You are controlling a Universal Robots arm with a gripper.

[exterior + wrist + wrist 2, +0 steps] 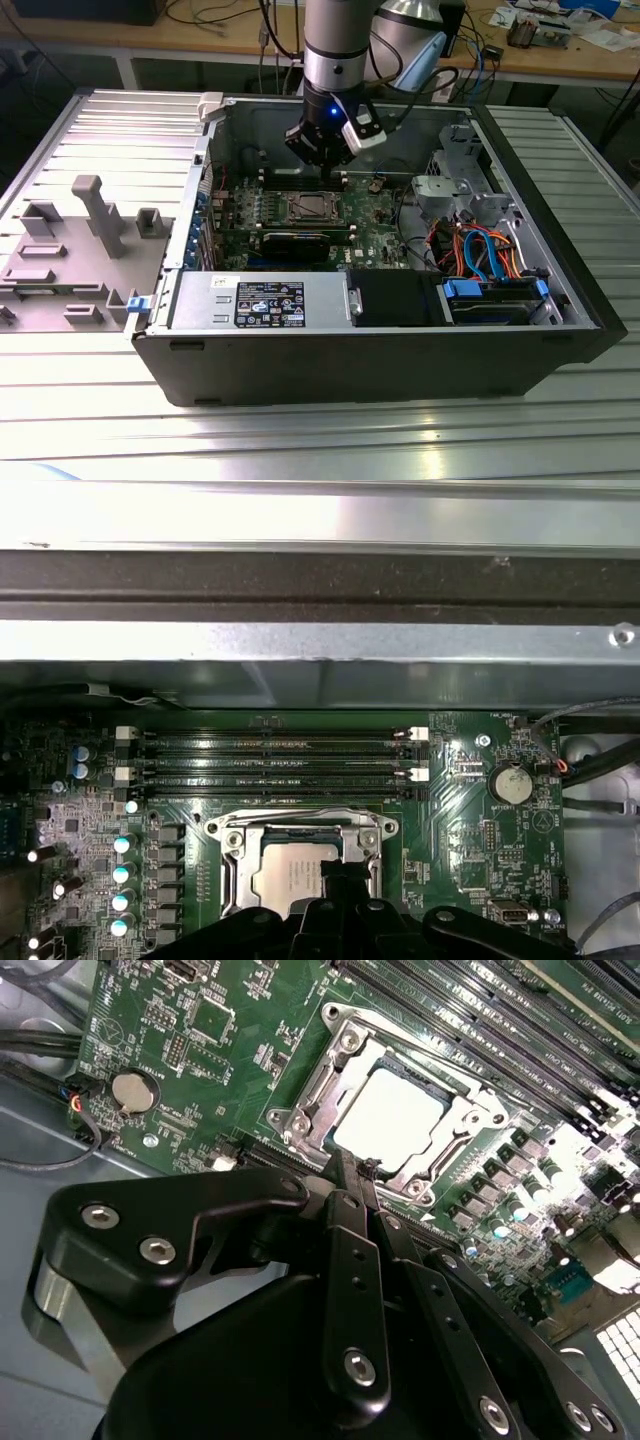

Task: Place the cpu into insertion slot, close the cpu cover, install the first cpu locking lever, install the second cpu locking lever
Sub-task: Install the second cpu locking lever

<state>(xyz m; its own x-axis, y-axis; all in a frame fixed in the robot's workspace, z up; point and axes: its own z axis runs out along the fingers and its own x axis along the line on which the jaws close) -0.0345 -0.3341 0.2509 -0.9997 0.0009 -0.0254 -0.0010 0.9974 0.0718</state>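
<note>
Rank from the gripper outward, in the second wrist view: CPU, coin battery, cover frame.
1. Silvery metal cover frame, right at the gripper tips.
2. Pale square CPU, just beyond, inside the frame.
3. Round silver coin battery, off to the side.

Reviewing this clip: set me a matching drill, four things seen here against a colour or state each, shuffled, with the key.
Things:
1. cpu
2. cpu cover
3. coin battery
4. gripper

States:
A. round and silver, on the green board
B. lowered over the socket, framing the chip
C. black, fingers together, tip beside the socket's edge
D. pale top, seated in the insertion slot

Pairs: 1-D, 2-B, 3-A, 4-C
</note>
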